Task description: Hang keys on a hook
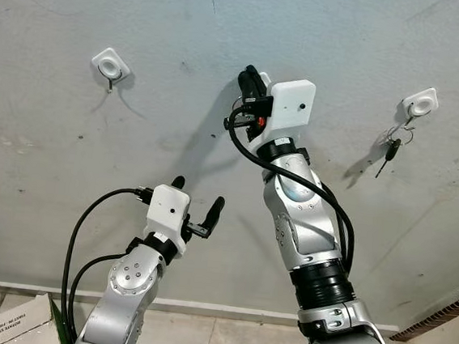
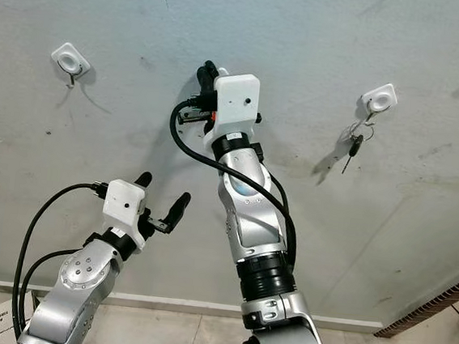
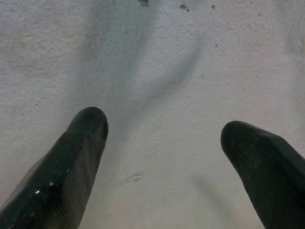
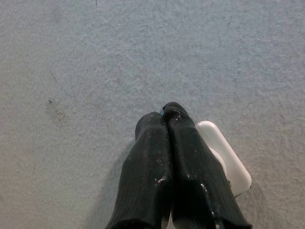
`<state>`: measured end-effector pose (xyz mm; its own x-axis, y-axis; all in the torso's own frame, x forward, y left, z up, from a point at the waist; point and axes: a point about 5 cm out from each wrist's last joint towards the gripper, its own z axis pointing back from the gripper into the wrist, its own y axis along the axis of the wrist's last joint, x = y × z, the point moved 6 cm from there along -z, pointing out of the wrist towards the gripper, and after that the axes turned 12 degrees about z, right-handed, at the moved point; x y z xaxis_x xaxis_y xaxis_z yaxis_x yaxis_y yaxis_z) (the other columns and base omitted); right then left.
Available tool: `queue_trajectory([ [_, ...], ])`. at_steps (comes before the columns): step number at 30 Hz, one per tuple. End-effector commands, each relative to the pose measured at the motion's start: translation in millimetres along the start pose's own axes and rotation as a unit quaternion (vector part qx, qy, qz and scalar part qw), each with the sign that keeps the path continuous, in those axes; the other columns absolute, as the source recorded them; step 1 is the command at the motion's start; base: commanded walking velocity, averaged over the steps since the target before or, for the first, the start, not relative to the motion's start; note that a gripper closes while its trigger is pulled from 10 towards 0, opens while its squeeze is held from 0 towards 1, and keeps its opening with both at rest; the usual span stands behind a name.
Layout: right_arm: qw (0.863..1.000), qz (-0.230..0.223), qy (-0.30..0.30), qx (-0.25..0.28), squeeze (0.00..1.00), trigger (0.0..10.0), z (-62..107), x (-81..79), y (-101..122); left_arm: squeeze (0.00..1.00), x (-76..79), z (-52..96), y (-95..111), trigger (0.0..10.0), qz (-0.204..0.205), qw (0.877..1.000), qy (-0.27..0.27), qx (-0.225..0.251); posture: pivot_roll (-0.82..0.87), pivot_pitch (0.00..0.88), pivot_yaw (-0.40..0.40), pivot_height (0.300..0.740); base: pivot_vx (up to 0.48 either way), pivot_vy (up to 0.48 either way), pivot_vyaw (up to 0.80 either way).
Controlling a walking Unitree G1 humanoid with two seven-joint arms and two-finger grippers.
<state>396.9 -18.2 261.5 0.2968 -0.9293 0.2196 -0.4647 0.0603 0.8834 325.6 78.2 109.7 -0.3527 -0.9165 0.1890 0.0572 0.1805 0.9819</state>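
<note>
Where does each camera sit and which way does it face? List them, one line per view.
Left eye, right eye: head stereo pair facing the grey wall; both arms, three white hooks, keys on the rightmost.
Left wrist: along the open left gripper at bare wall.
Right wrist: along the shut right gripper beside the middle hook.
Shared: middle hook, both grippers.

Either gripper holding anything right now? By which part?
Left gripper: open, nothing held. Right gripper: fingers pressed shut at the white wall hook; any keys between them cannot be told.
</note>
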Motion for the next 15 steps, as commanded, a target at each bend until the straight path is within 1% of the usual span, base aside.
queue_trajectory([
  [1, 0.999, -0.001, -0.021, -0.026, 0.00, 10.0, 7.0, 12.7, -14, 0.00, -0.6, -0.7, 1, 10.0, -0.004, 1.000, 0.001, 0.000, 0.11, 0.000, -0.022, 0.740, 0.000, 0.000, 0.00],
  [15, 0.999, 0.008, -0.035, -0.038, 0.00, 10.0, 20.4, 26.6, -19, 0.00, -1.4, -1.8, 2, 10.0, -0.006, 1.000, -0.002, -0.001, 0.10, 0.000, -0.013, 0.740, 0.000, 0.000, 0.00],
])
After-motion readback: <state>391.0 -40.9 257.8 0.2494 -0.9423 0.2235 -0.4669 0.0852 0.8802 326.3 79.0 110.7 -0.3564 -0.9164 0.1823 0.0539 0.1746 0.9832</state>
